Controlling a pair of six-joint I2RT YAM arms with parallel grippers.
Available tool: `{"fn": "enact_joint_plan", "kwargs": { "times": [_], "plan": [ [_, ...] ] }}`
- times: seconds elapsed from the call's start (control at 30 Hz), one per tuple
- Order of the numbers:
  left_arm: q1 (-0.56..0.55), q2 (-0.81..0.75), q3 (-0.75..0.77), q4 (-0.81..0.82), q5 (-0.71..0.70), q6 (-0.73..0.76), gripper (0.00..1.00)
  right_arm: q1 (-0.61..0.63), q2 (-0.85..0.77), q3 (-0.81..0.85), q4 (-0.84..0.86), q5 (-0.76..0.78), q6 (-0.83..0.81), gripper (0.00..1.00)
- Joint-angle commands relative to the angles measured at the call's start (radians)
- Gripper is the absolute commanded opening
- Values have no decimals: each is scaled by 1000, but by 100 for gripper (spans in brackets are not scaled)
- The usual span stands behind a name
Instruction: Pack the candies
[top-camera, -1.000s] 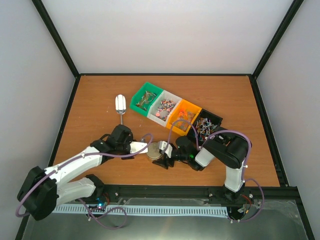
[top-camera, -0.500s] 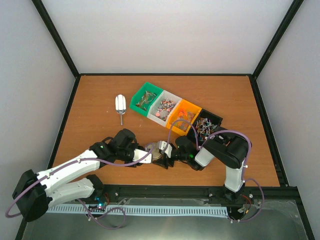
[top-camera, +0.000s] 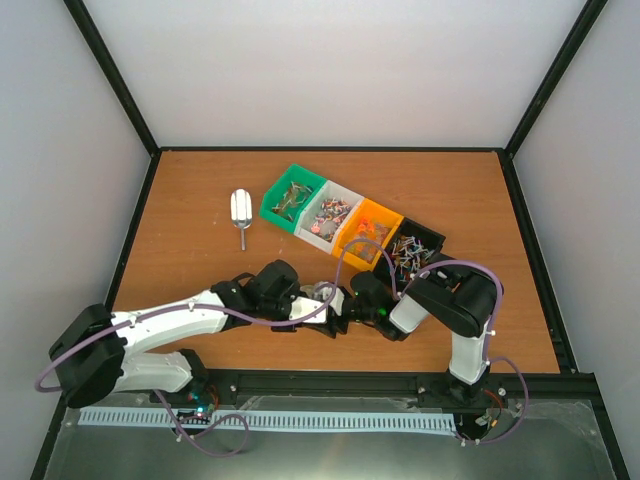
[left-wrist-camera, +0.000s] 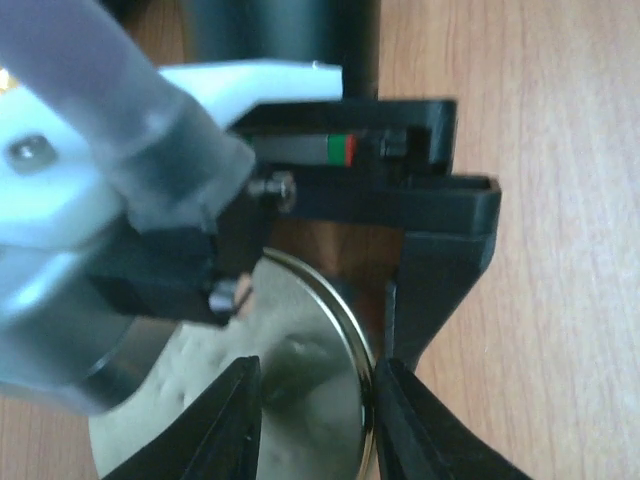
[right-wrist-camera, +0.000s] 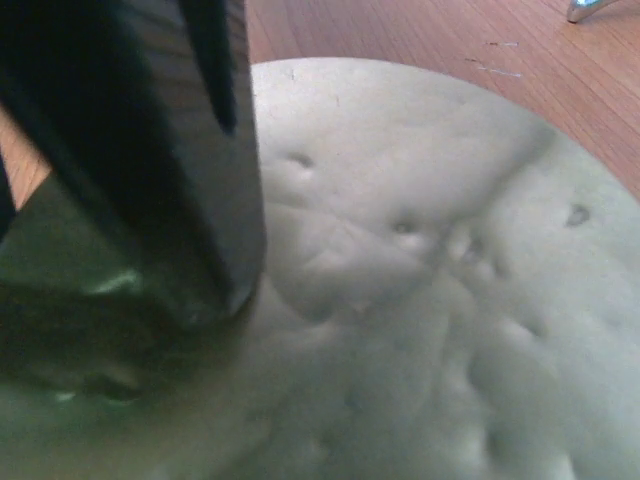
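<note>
Top external view: the round silvery metal tin (left-wrist-camera: 310, 400) is almost wholly hidden near the middle of the brown wooden tabletop (top-camera: 480, 200), covered by the two end effectors that meet over it; in the left wrist view its lower edge is cut off, and a blurred pale shape fills the upper left; the right wrist view shows little but the tin's pale dimpled face and one black finger (right-wrist-camera: 150, 150) lying against it.

Counted: two arms, one tin, one metal scoop (top-camera: 240, 212) lying far left, and four small bins in a slanting row at the far centre, green (top-camera: 270, 208), white (top-camera: 312, 238), orange (top-camera: 345, 250) and black (top-camera: 425, 232); the candies (top-camera: 292, 197) lie in heaps inside these bins, too small and tangled to count.

The left end effector (left-wrist-camera: 315, 372) has its jaws part open over the tin's face and right rim; whether they pinch it I cannot tell; the right end effector (top-camera: 330, 305) stands wide with its fingers at the tin, and a firm hold cannot be made out.

A second ago the left arm was further left, near the scoop's handle; it has since swung right to the tin; tin, scoop, bins and right arm have not moved.
</note>
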Motion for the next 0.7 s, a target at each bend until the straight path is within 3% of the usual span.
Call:
{"fn": "enact_joint_plan", "kwargs": {
  "times": [0.0,0.2,0.67],
  "plan": [
    [-13,5,13,42,-66,-28,31,12,11,-13,-78,-8,-19,46],
    [3,-46,-28,-21,-111,-14,23,14,10,-19,-76,-13,-24,46],
    [155,-210,-159,-128,-163,93,21,13,7,-24,-83,-21,-29,45]
  ]
}}
